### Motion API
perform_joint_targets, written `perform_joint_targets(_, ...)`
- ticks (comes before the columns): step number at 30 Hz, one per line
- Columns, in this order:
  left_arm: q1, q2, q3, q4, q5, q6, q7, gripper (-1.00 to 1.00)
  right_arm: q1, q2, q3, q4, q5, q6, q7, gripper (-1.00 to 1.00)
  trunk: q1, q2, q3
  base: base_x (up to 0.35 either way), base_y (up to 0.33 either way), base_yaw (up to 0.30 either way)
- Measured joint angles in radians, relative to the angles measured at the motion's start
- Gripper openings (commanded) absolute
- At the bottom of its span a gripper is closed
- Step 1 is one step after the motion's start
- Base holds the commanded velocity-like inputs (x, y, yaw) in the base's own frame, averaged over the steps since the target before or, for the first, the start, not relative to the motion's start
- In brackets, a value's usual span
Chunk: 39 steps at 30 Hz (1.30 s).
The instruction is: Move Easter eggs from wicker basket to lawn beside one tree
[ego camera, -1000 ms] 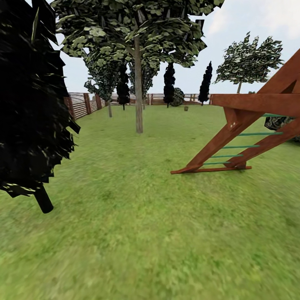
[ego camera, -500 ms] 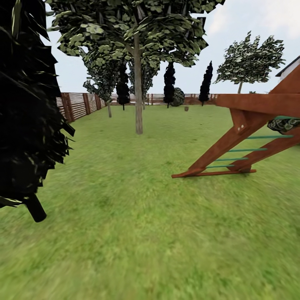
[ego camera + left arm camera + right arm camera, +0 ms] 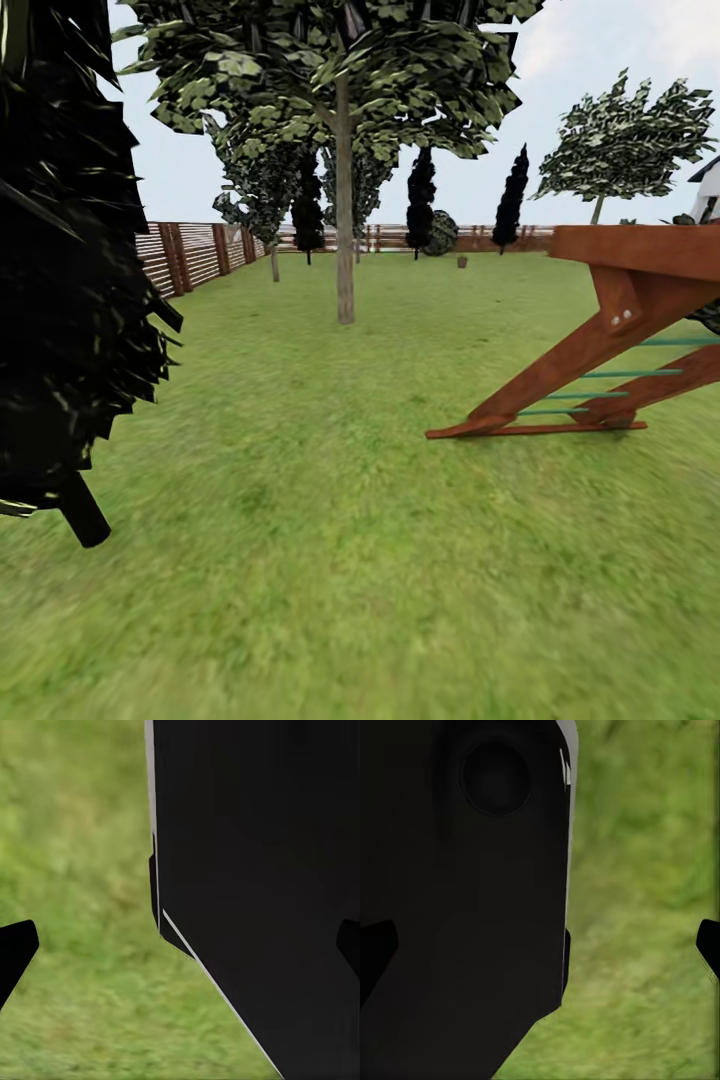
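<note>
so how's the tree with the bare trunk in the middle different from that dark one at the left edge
The middle tree has a tall, straight, pale grey-brown trunk, bare up to a broad crown of flat green leaves. The dark tree is nearly black, its spiky foliage hanging low over a short, leaning dark stem. The dark tree is close to the camera; the middle tree stands farther off. Both stand on the lawn.

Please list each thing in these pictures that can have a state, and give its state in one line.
left gripper: open, nothing between its fingertips.
right gripper: open, nothing between its fingertips.
tree: upright on the lawn, trunk bare.
wooden play frame: standing on the grass, slanted legs down.
fence: standing along the far edge.
small brown thing: far off, too small to tell.
</note>
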Motion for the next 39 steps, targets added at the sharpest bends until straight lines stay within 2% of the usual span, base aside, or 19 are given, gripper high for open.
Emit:
perform_joint_targets(7,0.000,0.000,0.000,0.000,-0.001,0.000,0.000,1.00,0.000,0.001,0.000,0.000,0.000,0.000,0.000,1.00,0.000,0.000,0.000,0.336,0.000,0.006)
perform_joint_targets(16,0.000,0.000,0.000,0.000,0.000,0.000,0.000,1.00,0.000,0.001,0.000,0.000,0.000,0.000,-0.001,1.00,0.000,0.000,0.000,0.336,0.000,0.141)
perform_joint_targets(39,0.000,0.000,0.000,0.000,0.000,0.000,0.000,1.00,0.000,-0.001,0.000,0.000,0.000,0.000,-0.001,1.00,0.000,0.000,0.000,0.336,0.000,0.002)
